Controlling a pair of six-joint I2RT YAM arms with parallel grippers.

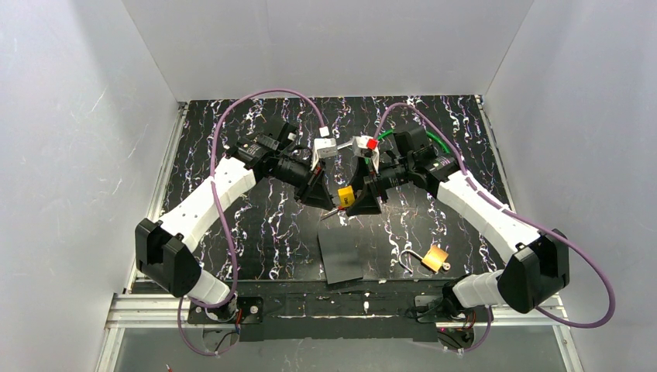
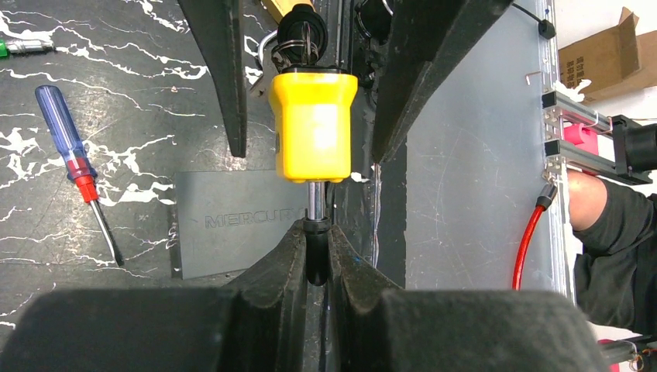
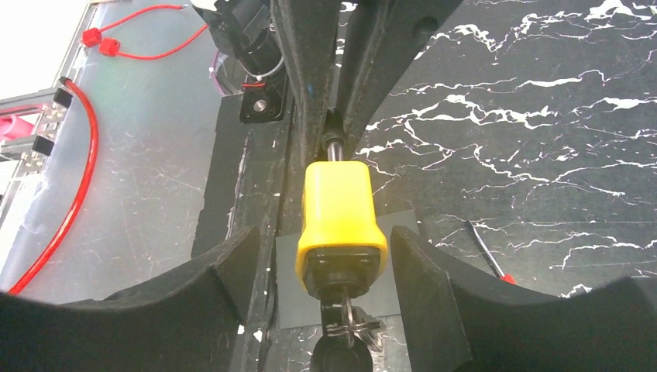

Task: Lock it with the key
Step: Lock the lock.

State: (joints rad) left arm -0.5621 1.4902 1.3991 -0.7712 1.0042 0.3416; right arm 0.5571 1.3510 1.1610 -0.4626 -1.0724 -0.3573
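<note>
Beneath both sets of fingers the table [image 1: 271, 232] is lying dark and marbled. The left gripper [image 2: 316, 232] is clamping shut, and the right gripper [image 3: 321, 244] is facing it with its fingers apart. The brass padlock [image 1: 436, 258] is sitting well apart from both, nearer the right arm. The key [image 2: 314, 128] is resting with its metal shaft pinched in the left fingers. Its long axis is running straight into the right gap, with the yellow head between those fingers, seemingly untouched.
</note>
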